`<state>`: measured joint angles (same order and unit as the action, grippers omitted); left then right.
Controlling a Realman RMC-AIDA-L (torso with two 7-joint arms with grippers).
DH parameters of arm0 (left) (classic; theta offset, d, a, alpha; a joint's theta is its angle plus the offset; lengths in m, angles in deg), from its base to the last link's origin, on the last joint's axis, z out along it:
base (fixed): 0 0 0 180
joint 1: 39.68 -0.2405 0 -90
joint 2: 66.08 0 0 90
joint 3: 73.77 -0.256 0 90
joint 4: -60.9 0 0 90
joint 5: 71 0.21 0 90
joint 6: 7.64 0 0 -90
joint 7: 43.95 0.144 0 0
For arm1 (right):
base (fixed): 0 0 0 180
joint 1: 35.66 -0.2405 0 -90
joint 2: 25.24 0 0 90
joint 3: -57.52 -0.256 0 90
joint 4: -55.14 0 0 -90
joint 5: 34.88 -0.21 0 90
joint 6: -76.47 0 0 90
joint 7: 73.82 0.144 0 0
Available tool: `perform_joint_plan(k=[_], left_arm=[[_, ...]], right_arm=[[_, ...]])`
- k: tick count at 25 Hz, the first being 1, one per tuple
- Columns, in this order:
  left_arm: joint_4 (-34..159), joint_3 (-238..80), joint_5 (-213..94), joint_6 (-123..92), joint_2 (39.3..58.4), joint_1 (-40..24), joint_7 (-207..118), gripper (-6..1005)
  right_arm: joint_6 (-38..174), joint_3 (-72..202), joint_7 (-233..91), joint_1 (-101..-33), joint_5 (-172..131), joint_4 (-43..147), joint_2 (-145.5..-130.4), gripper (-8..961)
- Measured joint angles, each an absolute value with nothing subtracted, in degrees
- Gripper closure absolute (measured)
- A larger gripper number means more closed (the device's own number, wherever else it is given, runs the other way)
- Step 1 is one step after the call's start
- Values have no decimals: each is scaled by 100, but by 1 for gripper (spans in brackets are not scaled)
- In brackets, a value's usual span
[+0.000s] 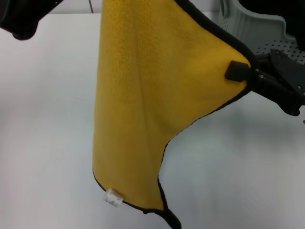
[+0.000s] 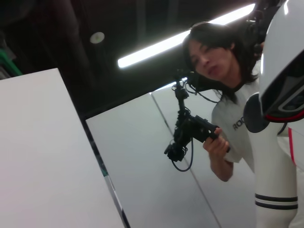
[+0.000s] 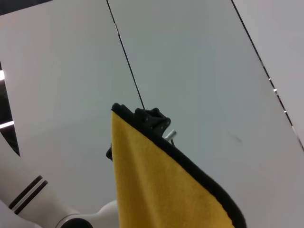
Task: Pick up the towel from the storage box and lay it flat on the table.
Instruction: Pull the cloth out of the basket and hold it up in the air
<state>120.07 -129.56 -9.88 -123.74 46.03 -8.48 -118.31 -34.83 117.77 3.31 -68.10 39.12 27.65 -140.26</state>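
Observation:
The mustard-yellow towel point(image 1: 143, 105) with black edging hangs in the air above the white table point(image 1: 47, 124), its white care label point(image 1: 113, 197) at the low corner. My right gripper point(image 1: 240, 72) is shut on the towel's right corner, one black fingertip point(image 1: 236, 70) pressing the cloth. The towel's upper edge runs out of the top of the head view. In the right wrist view the towel point(image 3: 156, 190) stretches away to a far corner pinched by my left gripper point(image 3: 149, 119). The grey-green storage box point(image 1: 252, 24) stands at the back right, behind the right gripper.
A dark part of my left arm point(image 1: 19, 19) shows at the head view's top left. The left wrist view shows a person point(image 2: 223, 71) holding a camera rig point(image 2: 187, 130) beside the robot's white body point(image 2: 280, 118).

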Motion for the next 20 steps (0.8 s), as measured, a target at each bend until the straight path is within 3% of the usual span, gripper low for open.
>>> perform_joint_plan(k=[7,14,20], left_arm=[[11619,-12618,-516,-11939,4608,-875,-12043,973],[11751,-12225,720,-11364,4603,-874,-12910,973],[12218,-12062,1607,-11209,4548,-809,-13460,973]], right_arm=[[-3457,11564,447,-6584,3780,2444,-14008,951],[-3023,10917,1298,-5962,3750,663,-14056,951],[-2599,10950,1999,-5863,3730,-699,-14072,950]])
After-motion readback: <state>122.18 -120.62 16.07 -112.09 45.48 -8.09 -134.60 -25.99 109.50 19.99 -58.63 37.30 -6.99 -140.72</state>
